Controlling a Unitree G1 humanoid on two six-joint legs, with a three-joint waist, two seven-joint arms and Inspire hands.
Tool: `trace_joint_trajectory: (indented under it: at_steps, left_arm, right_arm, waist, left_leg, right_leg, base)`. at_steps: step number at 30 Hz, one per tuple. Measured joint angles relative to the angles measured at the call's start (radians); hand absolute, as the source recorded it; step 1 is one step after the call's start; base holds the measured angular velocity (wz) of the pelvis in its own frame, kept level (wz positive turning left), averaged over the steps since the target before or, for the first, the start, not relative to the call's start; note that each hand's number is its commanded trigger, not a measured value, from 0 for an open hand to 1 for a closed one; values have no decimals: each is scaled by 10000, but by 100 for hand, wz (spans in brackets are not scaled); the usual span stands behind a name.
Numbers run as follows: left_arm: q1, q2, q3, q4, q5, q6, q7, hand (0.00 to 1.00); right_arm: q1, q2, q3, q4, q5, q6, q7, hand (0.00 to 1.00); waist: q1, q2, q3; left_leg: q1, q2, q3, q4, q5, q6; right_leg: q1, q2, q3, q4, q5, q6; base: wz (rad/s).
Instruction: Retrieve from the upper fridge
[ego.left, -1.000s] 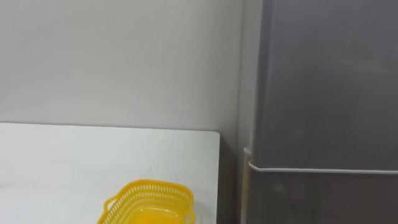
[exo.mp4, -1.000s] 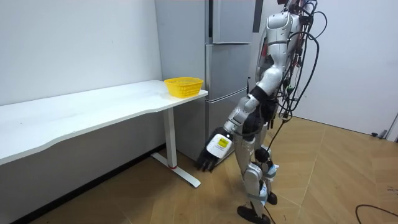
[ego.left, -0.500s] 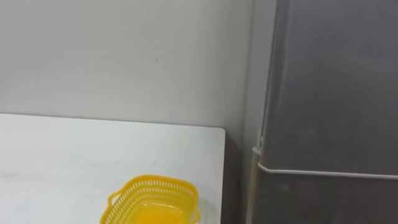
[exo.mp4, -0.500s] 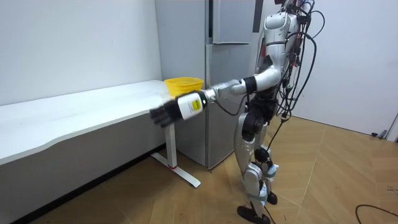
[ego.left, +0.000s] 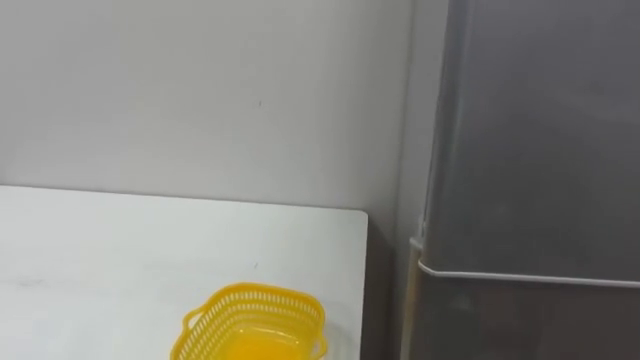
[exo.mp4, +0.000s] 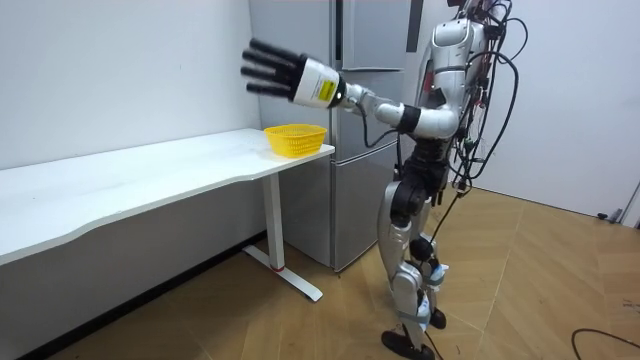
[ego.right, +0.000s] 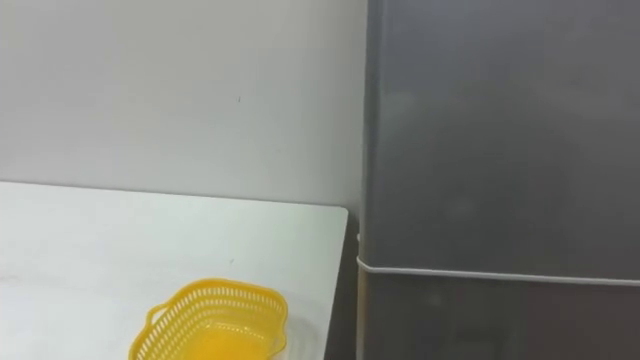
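Robot is facing a grey fridge (ego.right: 500, 150), holding its left hand (exo.mp4: 283, 75) high, fingers straight, grasping nothing. A yellow plastic mesh basket (ego.left: 255, 325) is sitting at the right end of the white table (ego.left: 100, 250).

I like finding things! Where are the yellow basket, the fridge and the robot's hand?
yellow basket (ego.left: 256, 293): left eye view, on its back rim.
fridge (ego.left: 540, 150): left eye view, on the upper door.
left hand (exo.mp4: 281, 74): room view, on the dark middle of the raised hand.
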Motion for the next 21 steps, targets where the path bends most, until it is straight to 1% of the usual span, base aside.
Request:
trace_joint_trajectory:
  at_steps: [3,4,6,8,9,11,13,14,15,16,17,21]
  left_arm:
    - [-1,-9,-232,-646,-20,-3,-263,0]
    - [-4,5,-394,-875,-124,-12,-330,0]
    - [-55,63,-693,-1122,-228,-25,-593,0]
    - [-122,97,-1058,-1215,-242,-80,-1123,0]
    - [-155,103,-1145,-1235,-278,-80,-1253,0]
    - [-367,105,-1358,-1303,-559,-77,-1736,0]
    - [-630,160,-1496,-1480,-644,-78,-2297,0]
    - [-747,216,-1582,-1562,-644,-76,-2524,0]
    - [-805,260,-1665,-1610,-649,-70,-2611,0]
    - [-924,340,-1893,-1686,-692,-58,-2876,0]
    - [-1029,368,-2123,-1717,-877,-36,-3207,0]
    - [-1252,367,-2626,-1721,-1408,142,-4002,0]
  right_arm:
    - [41,87,20,50,21,-13,137,0]
    - [34,102,59,46,36,-10,158,0]
    - [-18,127,66,25,40,-20,141,0]
    - [-51,170,101,64,11,-22,137,0]
    - [-52,184,114,87,17,-27,138,0]
    - [-10,217,121,108,17,-26,169,0]
    - [-57,230,99,317,6,-42,256,0]
    - [-42,238,96,360,-5,-89,257,0]
    - [-29,238,96,392,-8,-110,256,0]
    - [-20,240,96,398,-6,-107,257,0]
    - [-23,237,101,391,-5,-105,235,0]
    - [-192,236,199,391,-6,-104,221,0]
  waist:
    - [-109,-24,56]
    - [-238,-59,75]
    - [-367,-48,88]
    - [-531,-50,87]
    - [-540,-50,86]
    - [-559,-65,80]
    - [-698,-153,46]
    - [-792,-145,44]
    - [-821,-138,52]
    - [-841,-176,81]
    - [-869,-197,89]
    - [-929,-176,82]
  left_leg:
    - [69,-3,-59,-3,0,0]
    - [72,-18,-130,-9,-1,1]
    - [-10,-25,-172,-8,-1,1]
    - [-18,-21,-180,-15,0,0]
    - [-27,-18,-177,-14,0,0]
    - [-82,-19,-166,-7,0,0]
    - [-152,-24,-169,0,5,0]
    - [-136,-23,-162,-5,6,1]
    - [-127,-23,-162,-8,6,0]
    - [-118,-16,-159,-22,6,0]
    - [-95,-15,-127,-51,6,0]
    - [-69,15,50,-66,6,0]
  right_leg:
    - [164,1,-29,-27,1,2]
    - [190,0,-60,-33,-2,7]
    - [142,10,-63,-122,-2,8]
    - [146,24,-56,-189,-1,10]
    - [144,28,-54,-198,-1,10]
    - [114,31,-40,-218,2,8]
    - [39,21,-40,-186,17,6]
    - [-4,24,-4,-182,25,6]
    - [-5,26,12,-180,27,4]
    - [-17,32,55,-180,32,0]
    - [-11,39,124,-182,33,-1]
    - [3,61,290,-193,50,-16]
  base:
    - [6]
    - [9]
    - [7]
    - [0]
    - [0]
    - [0]
    - [0]
    - [-3]
    - [-8]
    - [-13]
    - [-14]
    - [-19]
